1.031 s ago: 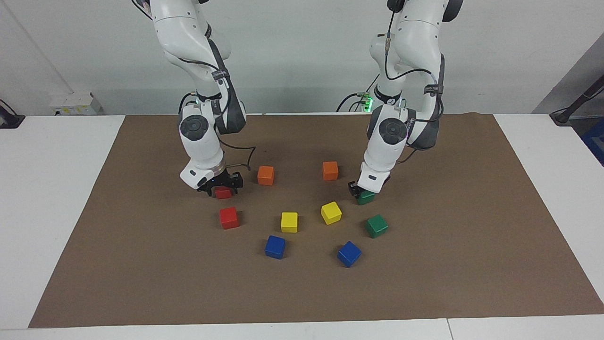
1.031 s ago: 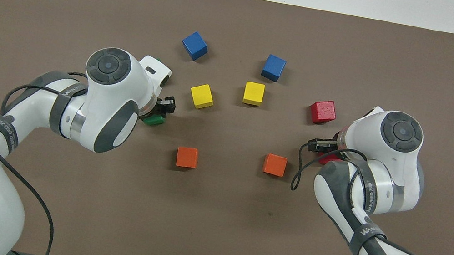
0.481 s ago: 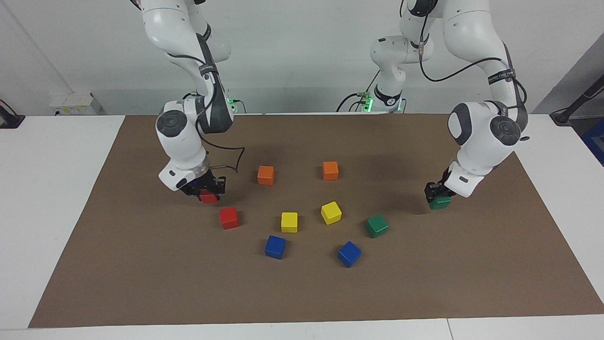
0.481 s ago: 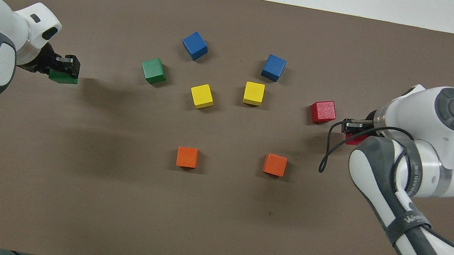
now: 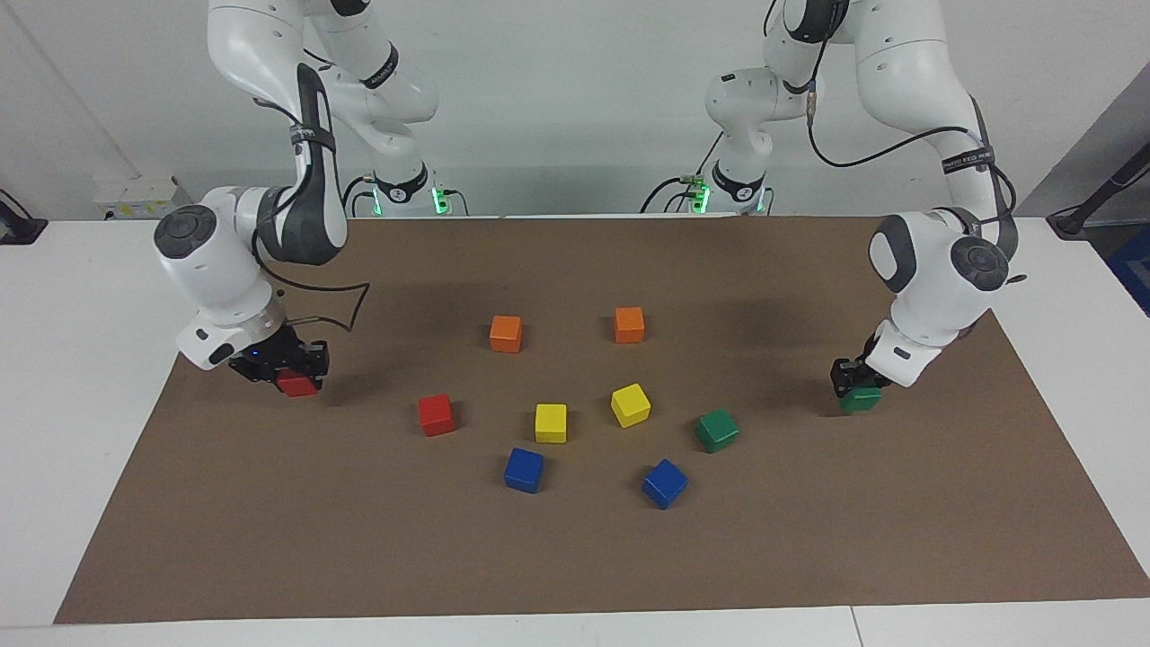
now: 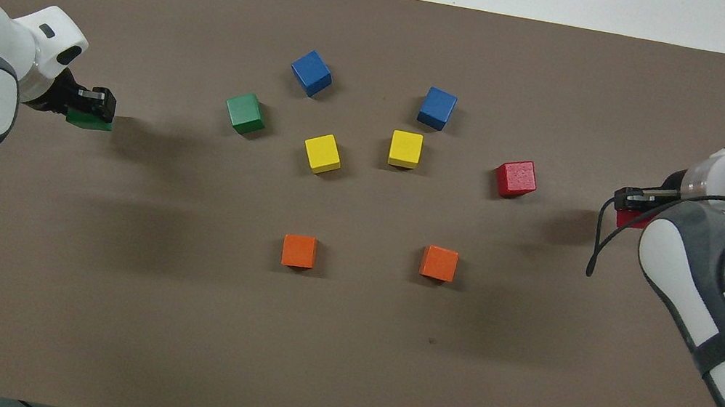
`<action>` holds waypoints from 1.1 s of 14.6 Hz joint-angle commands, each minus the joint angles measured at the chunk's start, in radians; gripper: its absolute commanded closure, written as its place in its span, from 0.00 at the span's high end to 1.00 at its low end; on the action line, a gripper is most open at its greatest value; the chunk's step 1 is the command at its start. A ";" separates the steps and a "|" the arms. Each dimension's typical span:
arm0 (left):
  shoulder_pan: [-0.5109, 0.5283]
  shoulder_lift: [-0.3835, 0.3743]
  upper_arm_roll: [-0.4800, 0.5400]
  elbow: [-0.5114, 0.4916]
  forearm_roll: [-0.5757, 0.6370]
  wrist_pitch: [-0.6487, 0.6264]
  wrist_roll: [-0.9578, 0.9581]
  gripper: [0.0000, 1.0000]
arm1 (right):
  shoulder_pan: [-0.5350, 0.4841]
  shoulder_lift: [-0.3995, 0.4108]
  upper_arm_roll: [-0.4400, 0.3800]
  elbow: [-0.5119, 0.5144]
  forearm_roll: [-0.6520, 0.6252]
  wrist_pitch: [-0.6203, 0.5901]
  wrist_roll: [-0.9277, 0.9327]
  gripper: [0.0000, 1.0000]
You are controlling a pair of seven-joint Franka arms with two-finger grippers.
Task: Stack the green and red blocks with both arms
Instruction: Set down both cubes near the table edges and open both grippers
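Note:
My left gripper (image 5: pixel 853 386) is shut on a dark green block (image 5: pixel 861 400) and holds it low over the brown mat near the left arm's end; both show in the overhead view, gripper (image 6: pixel 90 112) and block (image 6: pixel 89 122). My right gripper (image 5: pixel 286 373) is shut on a red block (image 5: pixel 296 385) low over the mat near the right arm's end, also seen from overhead (image 6: pixel 630 208), block (image 6: pixel 627 219). A second green block (image 5: pixel 717 429) (image 6: pixel 246 112) and a second red block (image 5: pixel 436 414) (image 6: pixel 515 178) lie loose on the mat.
Two orange cubes (image 5: pixel 506 333) (image 5: pixel 629 324), two yellow cubes (image 5: pixel 551 422) (image 5: pixel 631 404) and two blue cubes (image 5: pixel 524 470) (image 5: pixel 665 483) lie in the middle of the mat (image 5: pixel 575 557). White table borders the mat at both ends.
Both arms have swung outward from the middle, each with its block. The left gripper carried the green block to the left arm's end, the right gripper the red block to the right arm's end.

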 commanded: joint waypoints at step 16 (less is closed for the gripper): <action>0.014 0.033 -0.012 -0.022 0.015 0.056 0.017 1.00 | -0.075 0.087 0.012 -0.035 0.015 0.091 -0.094 0.00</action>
